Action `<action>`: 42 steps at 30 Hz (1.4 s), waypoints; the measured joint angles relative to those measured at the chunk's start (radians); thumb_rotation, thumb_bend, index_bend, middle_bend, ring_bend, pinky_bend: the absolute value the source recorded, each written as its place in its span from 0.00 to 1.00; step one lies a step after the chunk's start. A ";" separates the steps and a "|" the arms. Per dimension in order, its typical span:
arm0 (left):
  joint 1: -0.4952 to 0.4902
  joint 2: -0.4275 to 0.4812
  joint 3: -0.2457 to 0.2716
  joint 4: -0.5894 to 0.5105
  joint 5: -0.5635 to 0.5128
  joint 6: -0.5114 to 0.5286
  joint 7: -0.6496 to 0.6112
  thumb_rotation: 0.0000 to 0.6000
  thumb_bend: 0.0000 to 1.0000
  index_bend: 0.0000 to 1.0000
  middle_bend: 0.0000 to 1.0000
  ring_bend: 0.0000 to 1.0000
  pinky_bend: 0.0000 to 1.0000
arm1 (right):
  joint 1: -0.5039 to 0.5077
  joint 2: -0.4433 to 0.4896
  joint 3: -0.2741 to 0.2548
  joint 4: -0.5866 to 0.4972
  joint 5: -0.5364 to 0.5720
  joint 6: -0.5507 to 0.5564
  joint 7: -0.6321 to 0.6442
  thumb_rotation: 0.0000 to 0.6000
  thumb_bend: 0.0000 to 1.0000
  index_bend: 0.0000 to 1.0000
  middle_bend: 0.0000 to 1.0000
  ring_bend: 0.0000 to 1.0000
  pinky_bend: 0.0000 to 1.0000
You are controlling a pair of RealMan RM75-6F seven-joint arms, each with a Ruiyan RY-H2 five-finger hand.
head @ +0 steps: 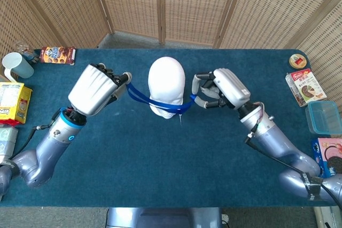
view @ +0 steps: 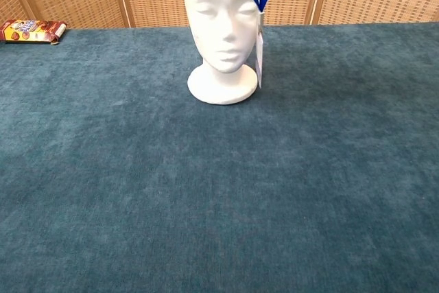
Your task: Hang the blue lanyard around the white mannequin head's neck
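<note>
Blue ribbon lanyard [head: 160, 103] stretches between our left hand [head: 99, 89] and right hand [head: 216, 88], both pinching it with the strap sagging slack across the white foam mannequin head [head: 166, 86] between them, keeping the loop open.
</note>
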 measured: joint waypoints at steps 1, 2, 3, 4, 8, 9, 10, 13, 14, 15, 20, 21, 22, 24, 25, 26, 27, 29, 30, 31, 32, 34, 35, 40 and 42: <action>-0.004 -0.002 -0.004 0.003 -0.004 -0.002 0.002 1.00 0.51 0.64 0.96 0.93 0.90 | 0.008 0.000 0.005 0.008 0.009 -0.009 0.000 1.00 0.48 0.76 1.00 1.00 1.00; -0.008 -0.003 -0.008 0.006 -0.008 -0.003 0.004 1.00 0.51 0.64 0.96 0.93 0.91 | 0.017 0.000 0.010 0.015 0.017 -0.018 0.000 1.00 0.48 0.76 1.00 1.00 1.00; -0.012 -0.005 -0.013 0.009 -0.015 -0.005 0.008 1.00 0.51 0.64 0.96 0.93 0.91 | 0.027 -0.001 0.016 0.025 0.027 -0.030 0.000 1.00 0.48 0.76 1.00 1.00 1.00; -0.016 -0.007 -0.017 0.011 -0.021 -0.008 0.010 1.00 0.51 0.64 0.96 0.93 0.91 | 0.035 -0.002 0.021 0.032 0.036 -0.038 0.000 1.00 0.48 0.76 1.00 1.00 1.00; -0.034 -0.017 -0.033 0.025 -0.046 -0.017 0.016 1.00 0.51 0.64 0.96 0.93 0.91 | 0.063 -0.007 0.037 0.063 0.071 -0.066 -0.006 1.00 0.48 0.76 1.00 1.00 1.00; -0.039 -0.020 -0.037 0.029 -0.053 -0.019 0.017 1.00 0.51 0.64 0.96 0.93 0.91 | 0.070 -0.009 0.041 0.072 0.080 -0.074 -0.008 1.00 0.48 0.76 1.00 1.00 1.00; -0.043 -0.023 -0.039 0.032 -0.058 -0.022 0.019 1.00 0.51 0.64 0.96 0.93 0.91 | 0.075 -0.011 0.042 0.077 0.085 -0.081 -0.009 1.00 0.48 0.76 1.00 1.00 1.00; -0.052 -0.027 -0.042 0.041 -0.068 -0.029 0.023 1.00 0.51 0.64 0.96 0.93 0.90 | 0.087 -0.019 0.045 0.093 0.097 -0.094 -0.015 1.00 0.48 0.76 1.00 1.00 1.00; -0.055 -0.027 -0.043 0.043 -0.070 -0.031 0.025 1.00 0.51 0.64 0.96 0.93 0.90 | 0.090 -0.022 0.046 0.097 0.100 -0.096 -0.016 1.00 0.48 0.76 1.00 1.00 1.00; -0.059 -0.028 -0.045 0.047 -0.073 -0.035 0.026 1.00 0.51 0.64 0.96 0.93 0.90 | 0.094 -0.025 0.047 0.102 0.104 -0.099 -0.019 1.00 0.48 0.76 1.00 1.00 1.00; -0.079 -0.030 -0.055 0.066 -0.088 -0.048 0.033 1.00 0.51 0.64 0.96 0.93 0.91 | 0.113 -0.042 0.056 0.129 0.122 -0.104 -0.029 1.00 0.48 0.77 1.00 1.00 1.00; -0.085 -0.032 -0.059 0.073 -0.093 -0.052 0.035 1.00 0.51 0.64 0.96 0.93 0.91 | 0.119 -0.047 0.059 0.138 0.128 -0.105 -0.034 1.00 0.48 0.77 1.00 1.00 1.00; -0.090 -0.033 -0.061 0.078 -0.095 -0.054 0.036 1.00 0.51 0.64 0.96 0.93 0.91 | 0.123 -0.052 0.061 0.145 0.132 -0.105 -0.039 1.00 0.48 0.77 1.00 1.00 1.00; -0.100 -0.038 -0.066 0.092 -0.097 -0.055 0.036 1.00 0.51 0.64 0.96 0.93 0.92 | 0.135 -0.063 0.066 0.163 0.144 -0.105 -0.050 1.00 0.48 0.77 1.00 1.00 1.00; -0.104 -0.041 -0.068 0.099 -0.097 -0.054 0.036 1.00 0.51 0.64 0.96 0.93 0.92 | 0.140 -0.067 0.068 0.170 0.150 -0.105 -0.055 1.00 0.48 0.77 1.00 1.00 1.00; -0.108 -0.045 -0.070 0.107 -0.096 -0.052 0.036 1.00 0.51 0.64 0.96 0.93 0.92 | 0.145 -0.072 0.071 0.177 0.154 -0.105 -0.059 1.00 0.48 0.77 1.00 1.00 1.00; -0.113 -0.050 -0.073 0.118 -0.096 -0.049 0.035 1.00 0.51 0.64 0.96 0.93 0.92 | 0.151 -0.078 0.073 0.187 0.161 -0.105 -0.066 1.00 0.48 0.77 1.00 1.00 1.00; -0.120 -0.059 -0.077 0.136 -0.097 -0.044 0.033 1.00 0.51 0.64 0.96 0.93 0.92 | 0.160 -0.086 0.076 0.202 0.172 -0.107 -0.075 1.00 0.47 0.77 1.00 1.00 1.00; -0.125 -0.065 -0.080 0.148 -0.098 -0.042 0.032 1.00 0.51 0.64 0.96 0.93 0.92 | 0.167 -0.092 0.079 0.213 0.179 -0.108 -0.081 1.00 0.47 0.77 1.00 1.00 1.00; -0.129 -0.069 -0.081 0.157 -0.099 -0.041 0.031 1.00 0.51 0.64 0.96 0.93 0.92 | 0.172 -0.096 0.081 0.221 0.185 -0.109 -0.085 1.00 0.47 0.77 1.00 1.00 1.00; -0.134 -0.073 -0.083 0.167 -0.100 -0.040 0.031 1.00 0.51 0.64 0.96 0.93 0.92 | 0.177 -0.101 0.083 0.229 0.190 -0.111 -0.089 1.00 0.47 0.77 1.00 1.00 1.00; -0.145 -0.081 -0.088 0.187 -0.104 -0.039 0.029 1.00 0.51 0.64 0.96 0.93 0.92 | 0.188 -0.109 0.088 0.247 0.204 -0.114 -0.098 1.00 0.47 0.77 1.00 1.00 1.00; -0.149 -0.085 -0.090 0.194 -0.105 -0.037 0.027 1.00 0.51 0.64 0.96 0.93 0.92 | 0.193 -0.113 0.090 0.253 0.209 -0.115 -0.101 1.00 0.47 0.77 1.00 1.00 1.00; -0.166 -0.105 -0.094 0.235 -0.116 -0.033 0.024 1.00 0.51 0.64 0.96 0.93 0.92 | 0.215 -0.129 0.094 0.286 0.230 -0.130 -0.123 1.00 0.47 0.77 1.00 1.00 1.00; -0.172 -0.113 -0.092 0.249 -0.128 -0.041 0.023 1.00 0.51 0.64 0.96 0.93 0.92 | 0.223 -0.138 0.093 0.301 0.237 -0.137 -0.131 1.00 0.47 0.77 1.00 1.00 1.00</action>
